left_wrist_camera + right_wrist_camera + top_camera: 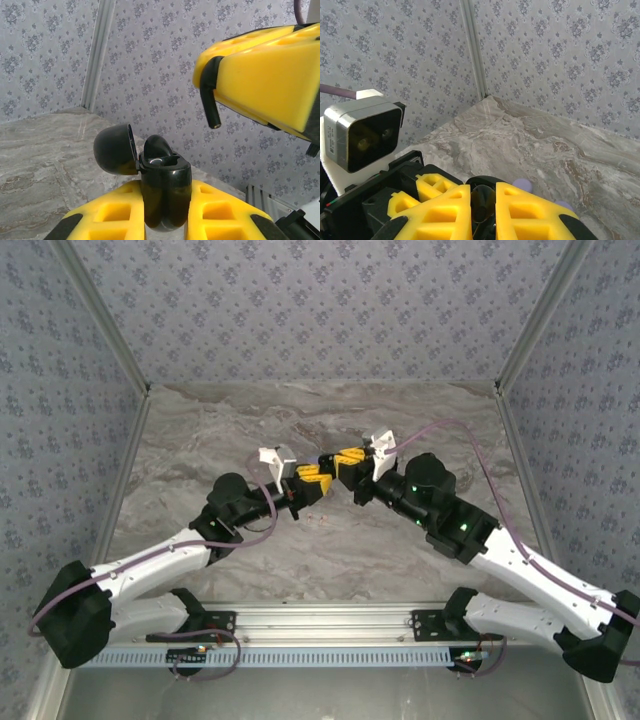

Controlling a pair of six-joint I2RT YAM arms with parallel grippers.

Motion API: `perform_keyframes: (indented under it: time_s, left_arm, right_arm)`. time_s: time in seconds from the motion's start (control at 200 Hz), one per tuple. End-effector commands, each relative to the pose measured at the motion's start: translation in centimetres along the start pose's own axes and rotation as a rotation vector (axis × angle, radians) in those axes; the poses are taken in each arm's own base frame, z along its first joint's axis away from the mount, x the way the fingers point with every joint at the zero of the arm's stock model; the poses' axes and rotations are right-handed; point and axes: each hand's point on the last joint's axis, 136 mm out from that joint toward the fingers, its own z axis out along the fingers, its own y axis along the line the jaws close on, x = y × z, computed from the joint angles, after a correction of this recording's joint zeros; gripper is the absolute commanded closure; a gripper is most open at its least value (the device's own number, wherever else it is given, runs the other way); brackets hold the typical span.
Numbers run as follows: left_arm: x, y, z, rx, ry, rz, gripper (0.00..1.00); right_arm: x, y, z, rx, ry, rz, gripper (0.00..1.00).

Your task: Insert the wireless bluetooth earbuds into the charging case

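Right gripper [204, 69], pinching a black earbud [209, 100] stem-down, hangs just above and right of the open charging case [166, 192], which the left gripper [165, 220] clamps upright between its fingers.

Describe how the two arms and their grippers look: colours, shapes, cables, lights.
Both arms have white links with bulky black joint housings; the left arm and right arm each carry a thin purplish cable. The left gripper and right gripper have chunky yellow fingers with recessed pockets. A pale camera box sits on each wrist. Small green lights glow on the right arm.
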Motion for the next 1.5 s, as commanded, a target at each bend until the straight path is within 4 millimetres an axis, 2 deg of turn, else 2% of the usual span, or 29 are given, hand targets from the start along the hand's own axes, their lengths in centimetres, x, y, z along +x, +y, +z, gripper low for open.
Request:
perform_keyframes:
  time_s: [0.0, 0.19, 0.934, 1.334, 1.494]
  left_arm:
    - [-3.0, -1.7, 0.3, 0.059, -0.079, 0.027, 1.00]
    - [-3.1, -2.0, 0.4, 0.065, -0.082, 0.028, 1.00]
    - [-3.4, -2.3, 0.4, 0.071, -0.091, 0.028, 1.00]
    - [-3.4, -1.6, 0.2, 0.032, -0.105, 0.021, 1.00]
    - [-3.2, -1.4, 0.4, 0.026, -0.103, 0.016, 1.00]
  right_arm:
    - [-1.3, 0.3, 0.2, -0.016, -0.037, -0.011, 0.84]
    - [-0.8, 0.4, 0.9, -0.021, -0.018, -0.012, 0.84]
    - [1.4, -0.2, 1.5, -0.004, 0.047, -0.019, 0.84]
    - [1.9, 0.6, 0.3, -0.057, 0.083, 0.002, 0.84]
    - [2.4, 0.9, 0.4, -0.075, 0.112, 0.002, 0.83]
